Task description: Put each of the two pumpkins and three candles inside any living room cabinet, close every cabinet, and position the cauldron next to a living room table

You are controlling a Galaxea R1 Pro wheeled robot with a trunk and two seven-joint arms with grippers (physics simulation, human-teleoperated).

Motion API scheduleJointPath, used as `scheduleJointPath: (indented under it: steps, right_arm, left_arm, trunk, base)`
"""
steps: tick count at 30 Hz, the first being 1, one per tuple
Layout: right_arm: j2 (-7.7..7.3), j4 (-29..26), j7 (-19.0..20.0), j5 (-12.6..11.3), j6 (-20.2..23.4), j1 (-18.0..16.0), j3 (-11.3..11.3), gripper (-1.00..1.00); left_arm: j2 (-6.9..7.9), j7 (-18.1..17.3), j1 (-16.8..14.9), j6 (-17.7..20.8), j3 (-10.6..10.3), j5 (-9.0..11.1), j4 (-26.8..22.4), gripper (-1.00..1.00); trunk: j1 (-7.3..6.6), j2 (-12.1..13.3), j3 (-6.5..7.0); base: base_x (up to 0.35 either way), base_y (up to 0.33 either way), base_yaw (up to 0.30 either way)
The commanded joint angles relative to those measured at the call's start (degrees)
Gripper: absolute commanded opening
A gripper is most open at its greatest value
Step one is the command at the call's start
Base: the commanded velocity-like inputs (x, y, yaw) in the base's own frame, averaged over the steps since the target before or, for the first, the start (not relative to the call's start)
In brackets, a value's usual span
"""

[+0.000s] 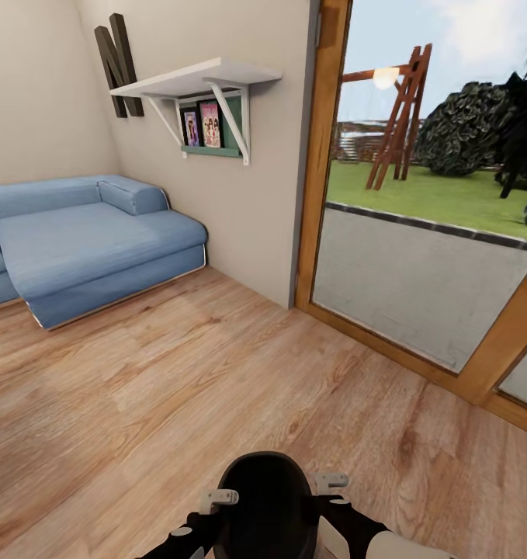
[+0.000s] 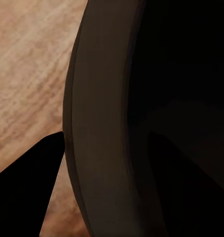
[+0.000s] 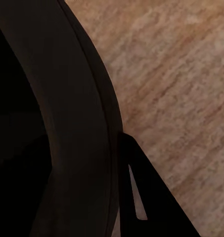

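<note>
Item: blue sofa point(image 1: 84, 248), far left of my head view, set in the corner on the wood floor point(image 1: 178, 388).

Item: dark letter N point(image 1: 117, 66) on the wall above the sofa.

Item: white bracket shelf point(image 1: 197, 78), to the right of the letter, with framed pictures point(image 1: 202, 124) standing on a green ledge beneath it.

Item: wood-framed glass door point(image 1: 418, 233), right side, giving onto grass and a wooden swing frame point(image 1: 399, 116).

Item: cauldron point(image 1: 267, 505), black, wide mouth up, at the bottom centre of my head view, carried between my two arms above the floor.

Item: my left gripper point(image 1: 219, 499), at the cauldron's left rim. In the left wrist view the rim point(image 2: 99, 128) runs between my fingers point(image 2: 32, 182), one dark finger outside the wall and one inside; I am pinching the rim.

Item: my right gripper point(image 1: 331, 481), at the cauldron's right rim. In the right wrist view the wall point(image 3: 77, 128) sits against my outer finger point(image 3: 146, 197); the inner side is too dark, though the grip reads as closed on the rim.
</note>
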Motion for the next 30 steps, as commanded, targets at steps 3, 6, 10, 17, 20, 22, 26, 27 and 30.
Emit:
scheduleJointPath:
  steps: [3,6,10,17,20,22,26,27,30]
  right_arm:
    - [-0.02,-0.11,-0.28,-0.58,0.36,0.01,0.3,-1.0]
    - [-0.02,-0.15,-0.28,-0.58,0.36,0.01,0.3,-1.0]
    - [-0.02,-0.19,-0.28,-0.6,0.36,0.01,0.3,-1.0]
    - [-0.08,-0.27,-0.21,-0.6,0.36,0.01,0.28,-1.0]
    - [-0.1,-0.29,-0.19,-0.6,0.36,0.01,0.23,-1.0]
    - [-0.1,-0.29,-0.19,-0.6,0.36,0.01,0.22,-1.0]
    - [-0.14,-0.39,-0.19,-0.6,0.36,0.01,0.21,-1.0]
    - [-0.16,-0.44,-0.19,-0.6,0.36,0.01,0.21,-1.0]
    - [-0.19,-0.59,-0.19,-0.6,0.31,0.01,0.21,-1.0]
  left_arm:
    - [0.07,0.63,0.0,0.03,-0.52,0.31,0.02,-1.0]
    - [0.07,0.63,0.0,0.06,-0.51,0.31,0.02,-1.0]
    - [0.07,0.63,-0.01,0.06,-0.53,0.31,0.02,-1.0]
    - [0.07,0.63,0.0,0.05,-0.5,0.39,0.02,-1.0]
    - [0.07,0.63,-0.01,0.06,-0.51,0.39,0.02,-1.0]
    - [0.07,0.63,-0.01,0.06,-0.5,0.4,0.02,-1.0]
    - [0.07,0.63,-0.02,0.05,-0.49,0.4,0.02,-1.0]
    - [0.07,0.63,0.0,0.05,-0.49,0.4,0.02,-1.0]
    - [0.07,0.63,-0.01,0.06,-0.49,0.4,0.02,-1.0]
  trunk:
    - [0.0,-0.01,-0.06]
    - [0.0,-0.01,-0.06]
    - [0.0,-0.01,-0.06]
    - [0.0,-0.01,-0.06]
    - [0.0,-0.01,-0.06]
    - [0.0,-0.01,-0.06]
    - [-0.08,0.03,0.61]
    - [-0.11,0.04,0.83]
    - [-0.61,0.93,1.4]
  base:
    - [0.0,0.0,0.0]
    - [0.0,0.0,0.0]
    - [0.0,0.0,0.0]
    - [0.0,0.0,0.0]
    - [0.0,0.0,0.0]
    - [0.0,0.0,0.0]
    - [0.0,0.0,0.0]
    - [0.0,0.0,0.0]
    - [0.0,0.0,0.0]
